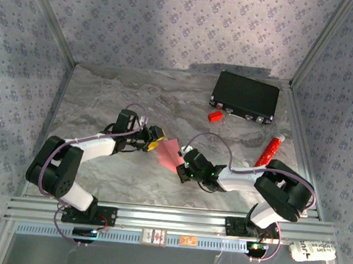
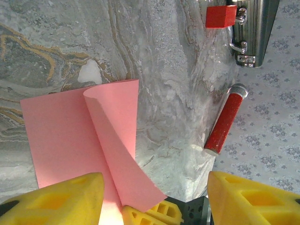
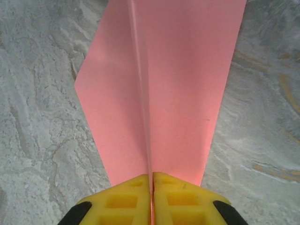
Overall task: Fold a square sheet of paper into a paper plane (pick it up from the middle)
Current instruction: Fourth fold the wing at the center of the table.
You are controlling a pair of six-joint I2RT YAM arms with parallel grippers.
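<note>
Two grippers meet at the square sheet of paper, which lies on the marbled surface near the middle, between them. The right gripper is pinched tight on the sheet's right end along a lengthwise crease. The left gripper stands wide, with a curled flap rising between its fingers, seemingly untouched.

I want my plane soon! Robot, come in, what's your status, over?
Left gripper open. Right gripper shut on the square sheet of paper, one side curled over. Red block and tube lie apart from it.
</note>
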